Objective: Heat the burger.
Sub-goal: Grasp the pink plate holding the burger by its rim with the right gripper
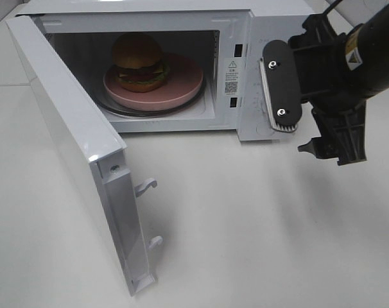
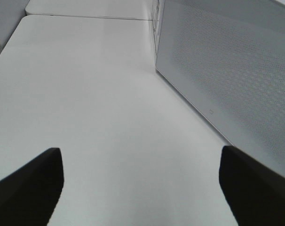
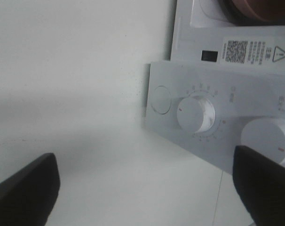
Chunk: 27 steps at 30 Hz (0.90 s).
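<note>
The burger [image 1: 138, 61], with its domed brown bun, rests on a pink plate [image 1: 185, 80] inside the white microwave [image 1: 246, 38], whose door [image 1: 72, 147] hangs wide open to the left. My right gripper [image 1: 310, 115] hovers just in front of the microwave's control panel, open and holding nothing. The right wrist view shows its fingertips spread wide [image 3: 145, 188] over the table, near a dial [image 3: 195, 114] of the panel. My left gripper [image 2: 142, 183] is out of the exterior high view. In the left wrist view it stands open and empty above the bare table beside the door [image 2: 227, 80].
The open door juts toward the table's front left, with two latch hooks [image 1: 146, 186] on its edge. The panel carries a round button [image 3: 160, 100] and a second dial [image 3: 269, 139]. White table [image 1: 259, 224] spreads in front of the microwave.
</note>
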Tool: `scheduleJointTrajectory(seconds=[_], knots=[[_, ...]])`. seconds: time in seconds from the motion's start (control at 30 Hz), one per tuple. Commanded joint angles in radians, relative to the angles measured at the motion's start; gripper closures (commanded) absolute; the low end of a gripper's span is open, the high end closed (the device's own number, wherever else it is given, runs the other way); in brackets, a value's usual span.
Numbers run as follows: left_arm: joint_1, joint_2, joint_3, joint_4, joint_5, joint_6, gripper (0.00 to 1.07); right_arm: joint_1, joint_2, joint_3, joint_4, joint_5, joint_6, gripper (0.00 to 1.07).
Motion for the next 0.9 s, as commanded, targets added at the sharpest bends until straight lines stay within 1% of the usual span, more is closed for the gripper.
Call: scheduleJointTrajectory(seconds=[0.03, 0.17, 0.3, 0.63, 0.77, 0.9], knots=[[0.002, -0.005, 0.0, -0.003, -0.012, -0.006, 0.25, 0.023, 0.042, -0.04, -0.024, -0.011, 0.018, 0.13], [0.002, -0.005, 0.0, -0.003, -0.012, -0.006, 0.25, 0.04, 0.081, -0.072, -0.024, -0.029, 0.018, 0.14], [0.002, -0.005, 0.0, -0.003, -0.012, -0.006, 0.25, 0.059, 0.155, -0.135, -0.024, -0.037, 0.018, 0.14], [0.002, -0.005, 0.0, -0.003, -0.012, -0.006, 0.25, 0.059, 0.276, -0.235, -0.024, -0.126, 0.017, 0.16], [0.002, -0.005, 0.0, -0.003, -0.012, -0.006, 0.25, 0.059, 0.305, -0.254, -0.028, -0.171, 0.017, 0.16], [0.002, -0.005, 0.0, -0.003, -0.012, -0.006, 0.25, 0.065, 0.357, -0.294, -0.034, -0.215, 0.017, 0.17]])
